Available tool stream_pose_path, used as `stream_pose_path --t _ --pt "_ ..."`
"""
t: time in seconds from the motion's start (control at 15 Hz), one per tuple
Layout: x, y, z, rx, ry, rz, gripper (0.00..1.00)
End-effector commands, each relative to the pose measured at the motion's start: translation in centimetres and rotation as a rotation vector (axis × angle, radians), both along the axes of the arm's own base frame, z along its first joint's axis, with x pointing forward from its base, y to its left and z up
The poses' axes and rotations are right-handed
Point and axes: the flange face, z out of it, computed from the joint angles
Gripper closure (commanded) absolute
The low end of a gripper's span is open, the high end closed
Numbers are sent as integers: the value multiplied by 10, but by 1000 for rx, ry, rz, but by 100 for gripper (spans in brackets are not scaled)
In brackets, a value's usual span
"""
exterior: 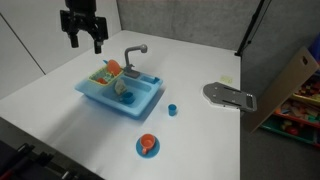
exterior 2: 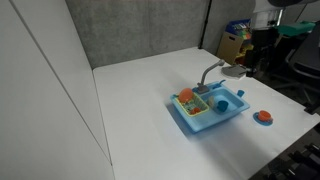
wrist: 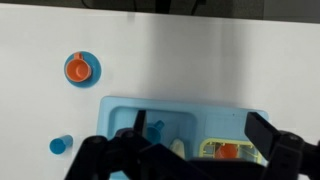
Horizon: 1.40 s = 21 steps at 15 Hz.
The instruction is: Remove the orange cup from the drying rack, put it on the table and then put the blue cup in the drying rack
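Orange plastic marks one orange cup [exterior: 113, 67], which lies in the drying rack [exterior: 102, 78], the end of the light-blue toy sink unit [exterior: 135, 103] away from the basin; it looks tipped against the rack's yellow-green insert, but the pictures are too small to tell where its mouth points. In the wrist view the sink unit's long axis runs across the picture, with the rack end at the right and the orange cup [wrist: 228, 152] inside it. The blue cup [exterior: 172, 109] stands upright on the white desk [exterior: 200, 60], long axis vertical, just beside the basin end of the unit and not touching it; the wrist view shows it [wrist: 60, 145] at a slant as a short cylinder. The gripper [exterior: 84, 38] hangs from the arm high above the desk, pointing straight down, behind the rack end of the unit and well clear of it. Its jaws stand wide apart and hold nothing; in the wrist view the gripper [wrist: 195, 150] has its dark fingers [wrist: 110, 155] spread over the sink unit. Counted: two orange cups, one blue cup, one sink unit with one grey faucet [exterior: 132, 55], one flat grey oblong plate [exterior: 230, 97] well apart on the desk, and one round blue saucer, with the second orange cup on it, lying on the desk near the blue cup.
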Motion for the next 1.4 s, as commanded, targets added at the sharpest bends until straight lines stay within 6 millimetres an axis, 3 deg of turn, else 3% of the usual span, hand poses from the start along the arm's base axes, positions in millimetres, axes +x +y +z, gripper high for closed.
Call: stream_pose_path --t 0.0,0.33,0.67,1.0,1.33 --pt "31 26 -10 -7 -11 4 0" --pt "54 61 -31 -25 -58 11 0" --pt "61 89 -51 -46 -158 -29 0" --pt "65 102 -72 -61 -220 -98 0" --pt "65 100 -102 -68 -251 -182 0"
